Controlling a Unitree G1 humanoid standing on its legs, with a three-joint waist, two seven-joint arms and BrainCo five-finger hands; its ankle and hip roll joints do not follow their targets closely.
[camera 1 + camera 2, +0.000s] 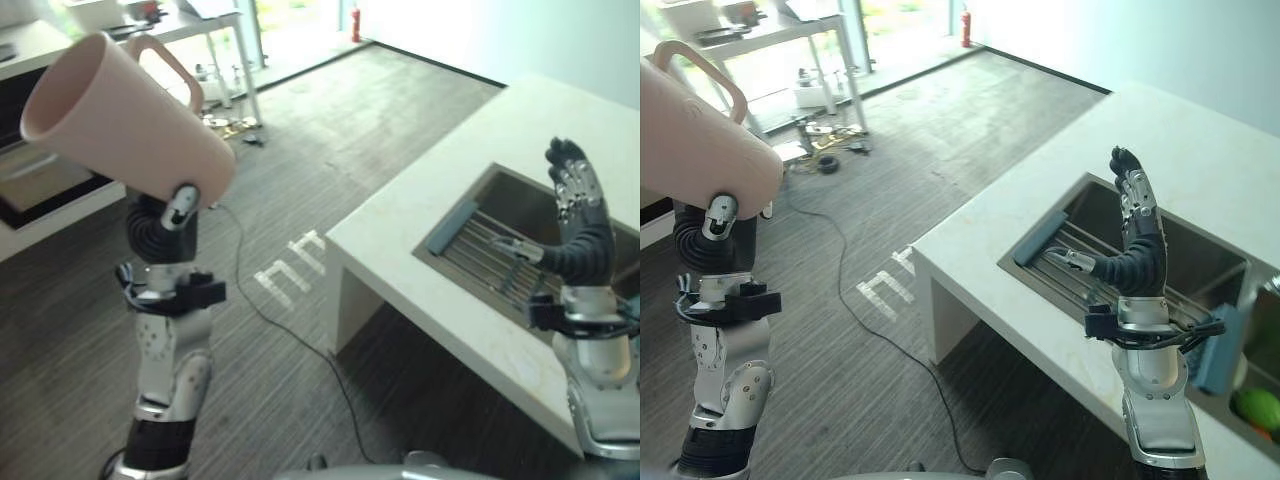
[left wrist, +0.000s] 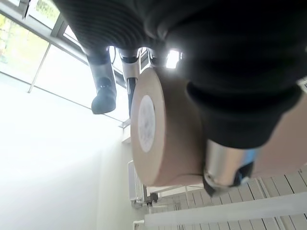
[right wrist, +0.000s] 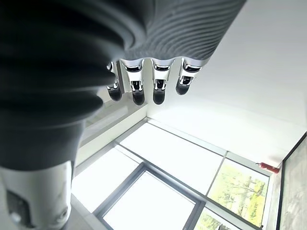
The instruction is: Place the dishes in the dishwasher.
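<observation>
A large pink mug [image 1: 120, 115] with a loop handle [image 1: 170, 60] is held high at the left, tilted with its mouth toward the upper left. My left hand [image 1: 160, 225] is shut on its base end, thumb pressed against the wall; the left wrist view shows the mug's round base [image 2: 153, 129] past the curled fingers [image 2: 103, 91]. My right hand [image 1: 1135, 205] stands upright and open over the sink [image 1: 1200, 260], fingers straight, holding nothing. A dark opening [image 1: 40, 185] under the white counter at far left may be the dishwasher.
The sink is set in a white counter [image 1: 420, 250] and holds a wire rack [image 1: 1090, 275], a grey-blue strip [image 1: 452, 228], a blue piece [image 1: 1215, 350] and something green [image 1: 1258, 408]. A white table [image 1: 200, 25], floor clutter [image 1: 230, 125] and a red extinguisher [image 1: 356, 25] stand behind.
</observation>
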